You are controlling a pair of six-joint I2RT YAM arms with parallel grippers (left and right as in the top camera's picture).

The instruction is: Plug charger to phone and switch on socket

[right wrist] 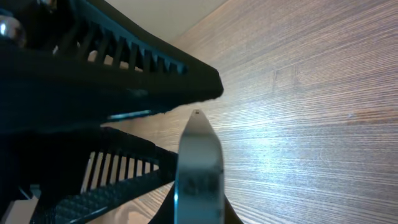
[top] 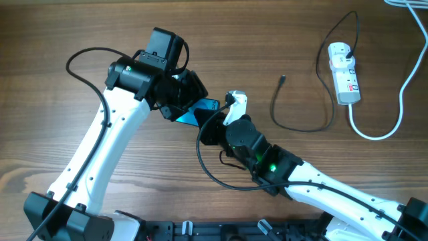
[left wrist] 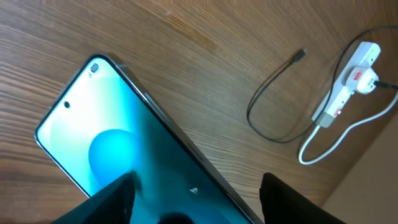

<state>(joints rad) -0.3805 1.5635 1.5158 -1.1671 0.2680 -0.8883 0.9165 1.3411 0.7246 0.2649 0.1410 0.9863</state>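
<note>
The phone (top: 202,109), teal screen lit, is tilted up off the table between both grippers. My right gripper (top: 219,122) is shut on it; the right wrist view shows its metal edge (right wrist: 199,165) end-on between the jaws. My left gripper (top: 190,100) is open, with its fingers straddling the phone (left wrist: 118,146); the right finger stands apart from the phone's edge. The charger, a thin black cable (top: 304,127), lies loose to the right with its tip (top: 283,79) free on the wood (left wrist: 300,55). It runs to the white socket (top: 344,73), also in the left wrist view (left wrist: 348,84).
A thicker white cable (top: 396,110) loops from the socket toward the far right edge (left wrist: 333,142). The left arm's ribbed fingers (right wrist: 124,68) fill the left of the right wrist view. The wooden table (top: 80,40) carries nothing else in view.
</note>
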